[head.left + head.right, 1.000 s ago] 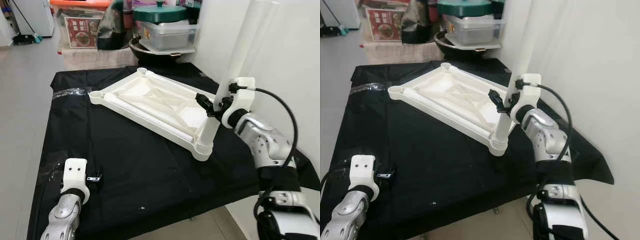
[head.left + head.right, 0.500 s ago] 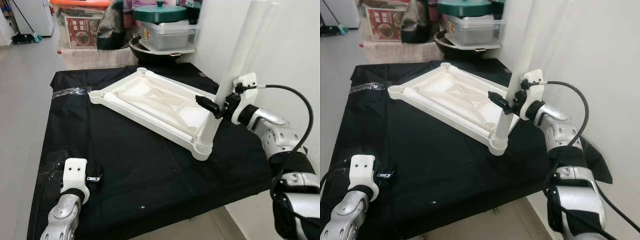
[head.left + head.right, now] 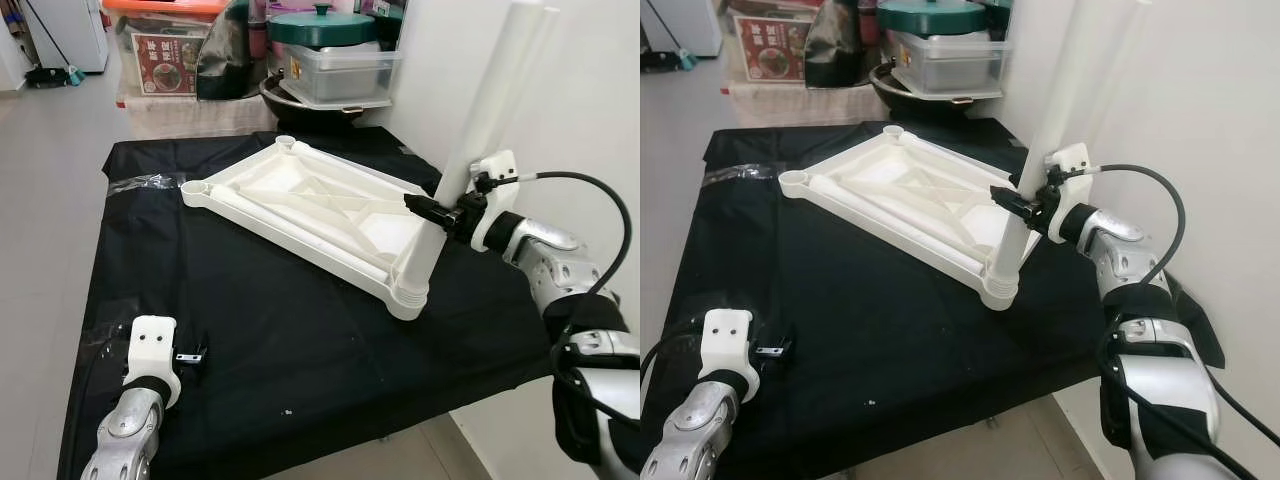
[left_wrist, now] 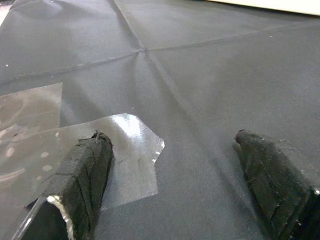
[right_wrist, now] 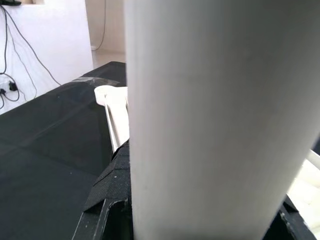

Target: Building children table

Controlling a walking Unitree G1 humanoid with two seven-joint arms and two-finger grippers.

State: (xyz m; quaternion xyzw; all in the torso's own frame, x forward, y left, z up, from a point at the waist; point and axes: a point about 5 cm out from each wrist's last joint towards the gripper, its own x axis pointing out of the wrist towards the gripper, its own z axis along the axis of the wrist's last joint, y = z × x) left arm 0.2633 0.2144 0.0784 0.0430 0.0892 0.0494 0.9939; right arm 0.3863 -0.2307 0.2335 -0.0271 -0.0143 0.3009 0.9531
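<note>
tabletop: white plastic tabletop (image 3: 300, 205) lies underside up on the black cloth (image 3: 250, 340), ribs showing, leg sockets at the corners.
leg: white table leg (image 3: 470, 150) stands in the near right corner socket (image 3: 408, 298), leaning a little toward the wall (image 3: 590, 90), not plumb.
right gripper: right gripper (image 3: 432, 209) pinches the leg low on its length, one black finger to each side; in the right wrist view the leg sits hard up against the lens.
left gripper: left gripper (image 3: 190, 355) rests low over the cloth near the front left edge, fingers (image 4: 85, 170) spread, holding nothing; clear tape patch (image 4: 125, 150) between them.
step: judging by the tilt, leg is entered but probably not fully seated.
how to: bring leg square to the socket first, then push straight down along its axis; side load would cock it or lift the tabletop corner.
risk: tabletop is unbraced and may slide on the cloth; left gripper could hold it down.
remaining: the three other sockets look empty.
</note>
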